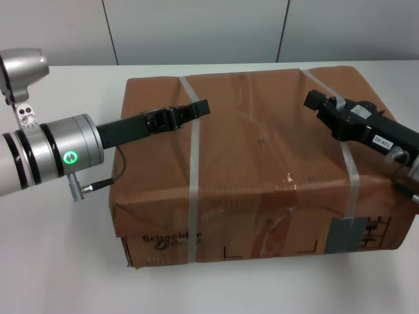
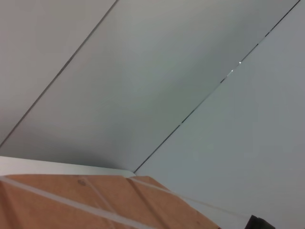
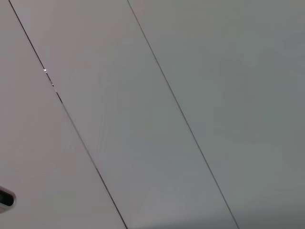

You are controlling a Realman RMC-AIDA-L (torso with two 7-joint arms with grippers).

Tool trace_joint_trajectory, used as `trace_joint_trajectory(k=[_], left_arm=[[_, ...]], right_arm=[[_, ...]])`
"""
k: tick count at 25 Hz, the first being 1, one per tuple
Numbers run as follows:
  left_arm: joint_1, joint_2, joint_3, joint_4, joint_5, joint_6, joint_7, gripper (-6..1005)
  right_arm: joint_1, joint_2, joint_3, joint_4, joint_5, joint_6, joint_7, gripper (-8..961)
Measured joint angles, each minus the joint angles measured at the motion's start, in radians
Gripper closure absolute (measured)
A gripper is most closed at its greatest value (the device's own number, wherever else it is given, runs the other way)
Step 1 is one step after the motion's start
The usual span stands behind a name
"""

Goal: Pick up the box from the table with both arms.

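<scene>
The box [image 1: 262, 163], a large brown carton with two whitish straps, black "Schneider" print and a grey label on its near side, stands on the white table [image 1: 59, 268]. My left gripper [image 1: 196, 108] reaches in from the left and lies over the box's top near the left strap. My right gripper [image 1: 315, 102] reaches in from the right over the top by the right strap. The left wrist view shows a strip of the box top [image 2: 71, 205] below grey wall panels. The right wrist view shows wall panels and a bit of a dark, pale-rimmed thing at the lower left edge.
A grey panelled wall [image 1: 196, 29] stands behind the table's far edge. A thin black cable [image 1: 108, 183] hangs from my left wrist beside the box's left side. White tabletop shows to the left of and in front of the box.
</scene>
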Motion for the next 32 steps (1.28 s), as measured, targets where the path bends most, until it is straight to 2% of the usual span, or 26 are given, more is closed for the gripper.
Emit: trace_joint_trajectory(k=[32], left_arm=[[0.002, 0.002, 0.005, -0.005, -0.024, 0.0, 0.01, 914]], right_arm=[[-0.001, 0.0, -0.002, 0.0, 0.013, -0.005, 0.0, 899]])
